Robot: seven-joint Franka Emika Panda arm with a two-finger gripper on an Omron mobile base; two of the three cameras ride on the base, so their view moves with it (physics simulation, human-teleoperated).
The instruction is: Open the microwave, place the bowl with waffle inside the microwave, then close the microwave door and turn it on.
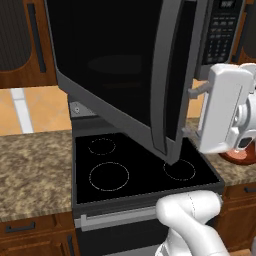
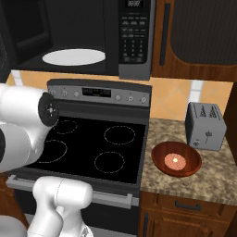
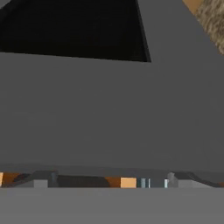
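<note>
The microwave [image 2: 134, 37] hangs above the stove with its cavity showing and a white round plate [image 2: 74, 57] inside. The microwave door [image 1: 120, 70] is swung wide out over the stove, its long handle bar [image 1: 167, 85] along the free edge. My gripper [image 1: 190, 112] is open right at that edge, one finger above and one below. In the hand view the door's grey frame [image 3: 109, 113] is very close, with my gripper [image 3: 111, 181] spread wide beneath it. The reddish-brown bowl [image 2: 177, 159] sits on the counter right of the stove, holding the waffle [image 2: 175, 160].
A black four-ring stove [image 2: 92, 143] lies below the microwave. A small grey toaster [image 2: 205, 125] stands just behind the bowl. Granite counter [image 1: 30, 170] runs left of the stove. Wooden cabinets [image 2: 194, 32] flank the microwave.
</note>
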